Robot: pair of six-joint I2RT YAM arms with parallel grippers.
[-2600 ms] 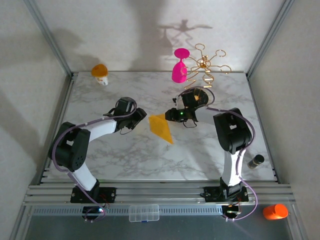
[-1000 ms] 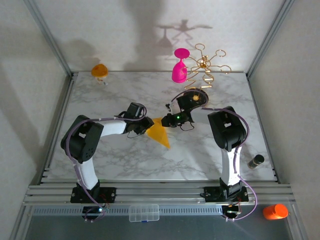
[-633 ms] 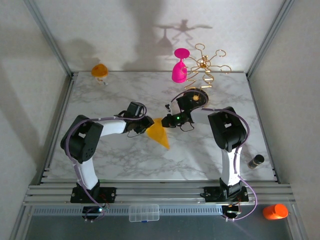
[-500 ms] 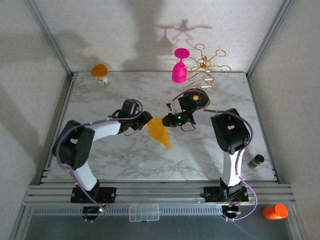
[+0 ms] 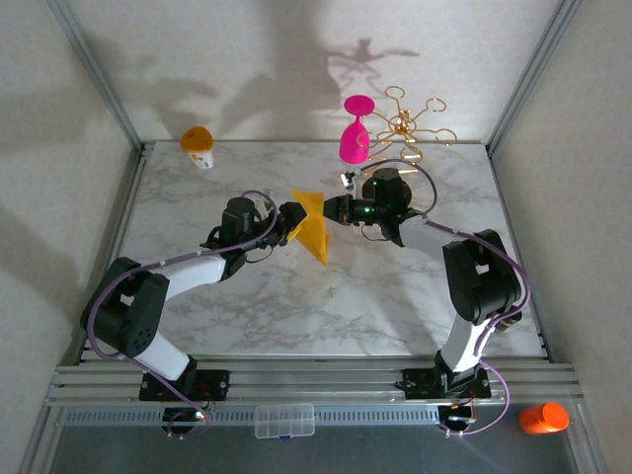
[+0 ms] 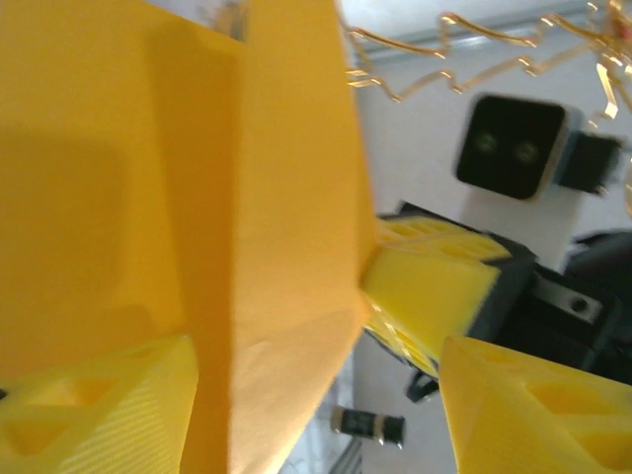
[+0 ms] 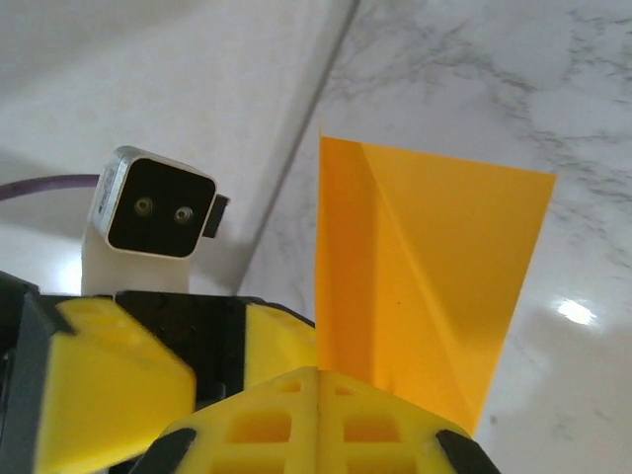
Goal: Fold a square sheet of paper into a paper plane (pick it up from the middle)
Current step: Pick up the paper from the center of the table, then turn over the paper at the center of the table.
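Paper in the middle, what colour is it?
Plain yellow-orange. The paper shows best in the right wrist view.

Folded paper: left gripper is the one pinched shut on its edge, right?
No. It is the right gripper that is pinched shut on the edge of the folded paper, as the right wrist view shows. The left gripper has its jaws standing open.

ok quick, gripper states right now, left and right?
Left gripper: jaws open, folded paper between them, not clamped.
Right gripper: shut on the folded paper.
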